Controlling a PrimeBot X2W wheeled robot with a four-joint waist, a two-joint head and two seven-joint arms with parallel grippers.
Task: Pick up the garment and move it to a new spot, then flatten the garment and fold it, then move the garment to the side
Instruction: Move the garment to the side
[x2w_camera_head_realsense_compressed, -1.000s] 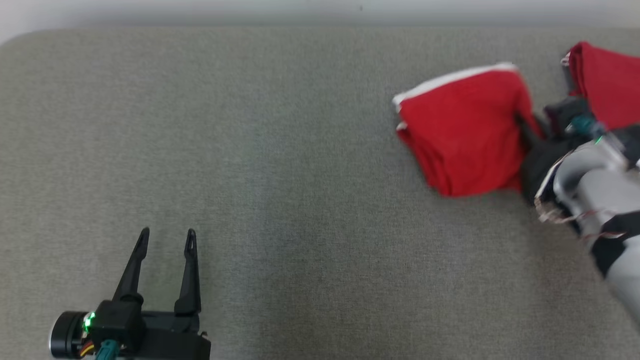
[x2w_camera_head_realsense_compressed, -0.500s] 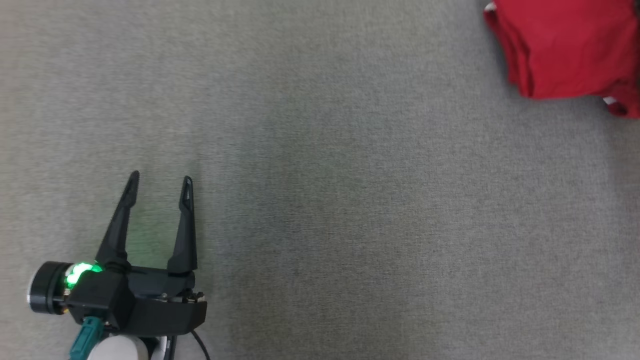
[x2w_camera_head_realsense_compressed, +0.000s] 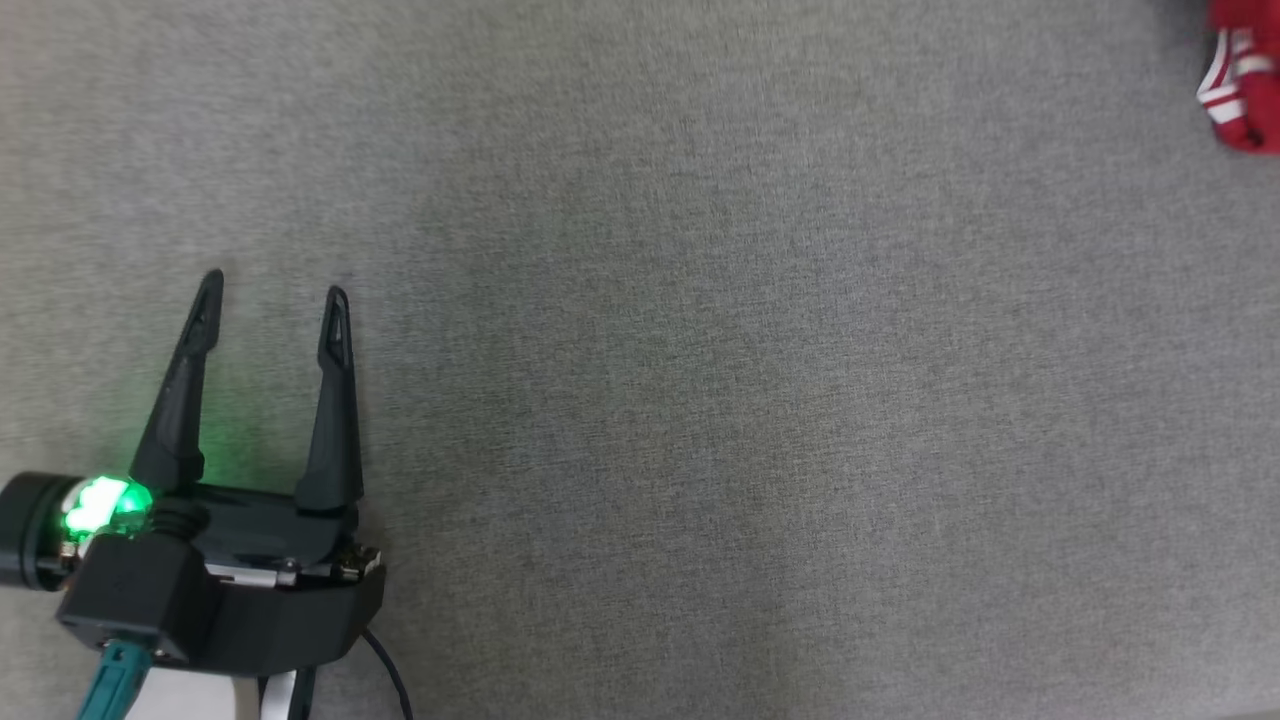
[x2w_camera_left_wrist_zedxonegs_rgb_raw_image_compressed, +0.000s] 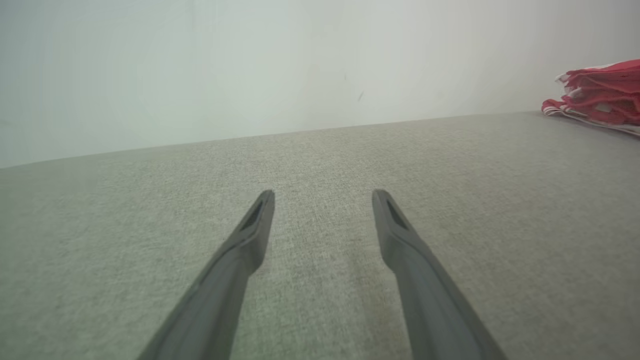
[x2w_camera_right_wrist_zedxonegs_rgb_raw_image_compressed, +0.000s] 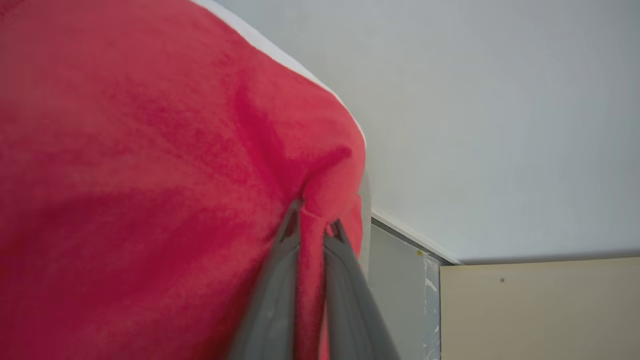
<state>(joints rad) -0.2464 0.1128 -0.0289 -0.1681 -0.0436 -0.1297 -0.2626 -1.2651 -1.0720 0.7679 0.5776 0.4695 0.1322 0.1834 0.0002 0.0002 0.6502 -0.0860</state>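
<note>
Grey fabric surface (x2w_camera_head_realsense_compressed: 700, 400) lies under the left claw (x2w_camera_head_realsense_compressed: 273, 284), spread apart; the right claw (x2w_camera_right_wrist_zedxonegs_rgb_raw_image_compressed: 316, 216) clamps one red garment (x2w_camera_right_wrist_zedxonegs_rgb_raw_image_compressed: 150, 150).

In the head view, the left end effector (x2w_camera_head_realsense_compressed: 273, 284) sits at the frame's lower left, over the bench (x2w_camera_head_realsense_compressed: 700, 400). A cloth pile (x2w_camera_head_realsense_compressed: 1240, 100) lies in the upper right corner, well apart. In the right wrist view, the garment (x2w_camera_right_wrist_zedxonegs_rgb_raw_image_compressed: 150, 175) is at left, with a fold pinched in the right end effector (x2w_camera_right_wrist_zedxonegs_rgb_raw_image_compressed: 316, 216).

Grey woven fabric surface (x2w_camera_head_realsense_compressed: 760, 380) — broad, flat, plain pale wall (x2w_camera_left_wrist_zedxonegs_rgb_raw_image_compressed: 225, 65) behind, beige panel (x2w_camera_right_wrist_zedxonegs_rgb_raw_image_compressed: 540, 310) beside a narrow grey one
</note>
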